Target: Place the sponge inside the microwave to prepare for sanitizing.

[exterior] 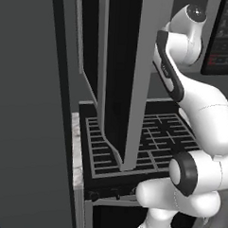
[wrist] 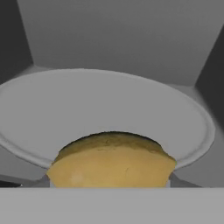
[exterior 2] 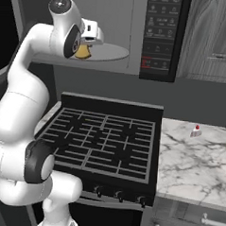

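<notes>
One relation matters: microwave stands open above the stove, arm reaching into its grey cavity. Turntable lies straight ahead of and below the gripper. Sponge sits right at the hand, over turntable's near rim, prob. pinched between fingers; tips hidden, so jaw width can't tell. Release should drop it onto plate.

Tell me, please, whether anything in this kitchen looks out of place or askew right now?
Nothing looks spilled or damaged. The microwave door stands wide open over the stove, as the job needs. The sponge sits at the hand, just over the turntable rim. A small white item with a red top sits on the counter.
</notes>
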